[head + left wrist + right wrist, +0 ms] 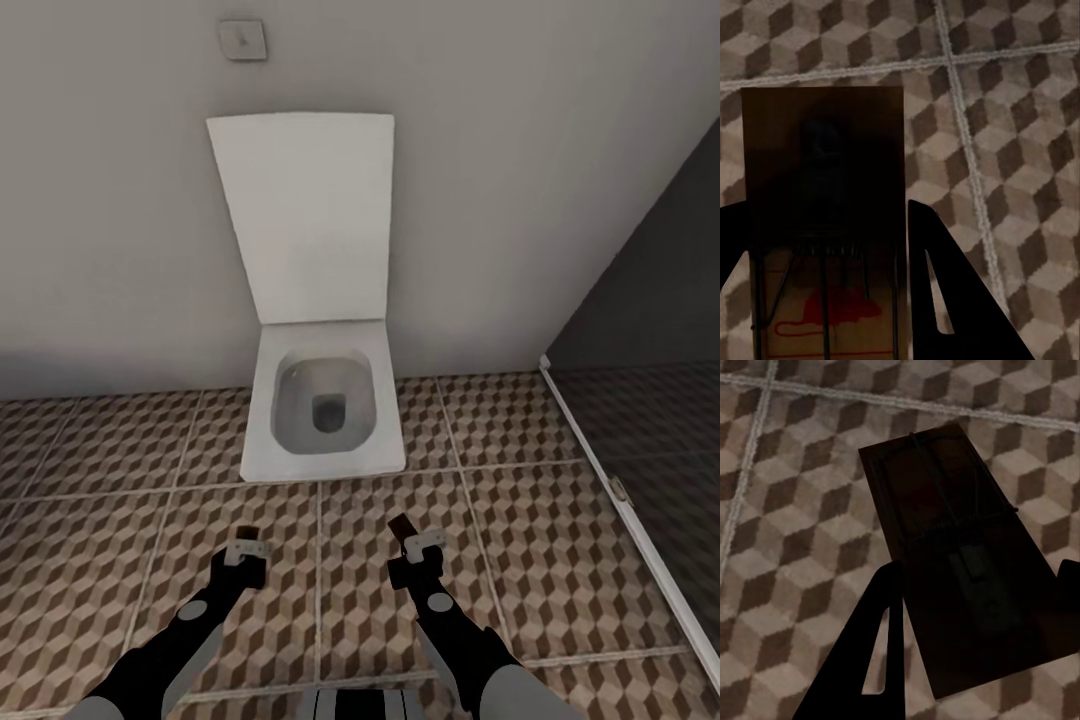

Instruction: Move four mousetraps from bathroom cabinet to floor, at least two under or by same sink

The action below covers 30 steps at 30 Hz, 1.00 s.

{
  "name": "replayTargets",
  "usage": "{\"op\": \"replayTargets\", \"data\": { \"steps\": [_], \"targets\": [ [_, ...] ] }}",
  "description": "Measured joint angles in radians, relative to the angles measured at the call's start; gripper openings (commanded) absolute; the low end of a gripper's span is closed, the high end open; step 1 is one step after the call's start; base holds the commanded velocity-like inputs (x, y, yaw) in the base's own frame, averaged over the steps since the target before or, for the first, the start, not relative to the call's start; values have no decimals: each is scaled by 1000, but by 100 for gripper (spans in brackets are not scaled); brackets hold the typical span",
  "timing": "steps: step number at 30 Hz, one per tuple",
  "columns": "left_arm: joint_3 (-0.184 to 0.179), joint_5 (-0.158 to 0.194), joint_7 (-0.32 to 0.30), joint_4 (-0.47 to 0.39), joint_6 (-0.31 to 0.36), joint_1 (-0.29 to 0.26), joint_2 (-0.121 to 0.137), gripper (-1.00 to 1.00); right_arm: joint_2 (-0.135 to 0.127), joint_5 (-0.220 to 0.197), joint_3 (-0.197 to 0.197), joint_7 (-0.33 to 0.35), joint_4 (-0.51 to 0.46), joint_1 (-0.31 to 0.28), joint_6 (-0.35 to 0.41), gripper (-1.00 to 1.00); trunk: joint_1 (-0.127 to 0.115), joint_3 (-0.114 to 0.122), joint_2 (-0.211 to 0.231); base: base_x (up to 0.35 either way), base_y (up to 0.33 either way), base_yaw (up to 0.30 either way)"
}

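Right now you have a trap in each gripper, both hanging above the cube-patterned brown, beige and white tiled bathroom floor (560, 520), a short way in front of the white square-bowled toilet (325, 405) with its lid up against the grey wall (100, 200).

Your left gripper (832, 247) is clamped on a flat brown wooden mousetrap with dark wire parts and a red mark on its board (825, 195). Its long axis runs straight out along the fingers, the plain end of the board pointing away from the wrist and the wire and red mark back between the fingers. In the head view that gripper (247, 550) sits left of the grout line running toward the toilet.

Your right gripper (975, 645) is closed on the second flat brown wooden mousetrap (945, 517). This one also lies lengthwise away from the fingers but skewed to one side, its wire bail at the far end. In the head view it pokes forward and slightly left from the right gripper (420, 548) as a small dark sliver (400, 526).

Both traps are directly above floor, so setting them down means going straight down. I judge neither arm is nearer a sink; none shows from here, only a dark glass shower screen with a white frame (640, 480) to your right.
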Motion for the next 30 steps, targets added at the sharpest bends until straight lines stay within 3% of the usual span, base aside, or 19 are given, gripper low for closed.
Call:
{"op": "replayTargets", "data": {
  "steps": [12, 30],
  "targets": [
    [-30, -25, 1, 0, 1, 0, 0, -100, 0, 0, 0, 0, 0, 0, 0, -100, 0, 0, 0, 5, 3, 0],
    [-31, -27, 1, 0, 1, 0, 0, -100, 0, 0, 0, 0, 0, 0, 0, -100, 69, -74, -126, 0, 0, 0]
  ]
}}
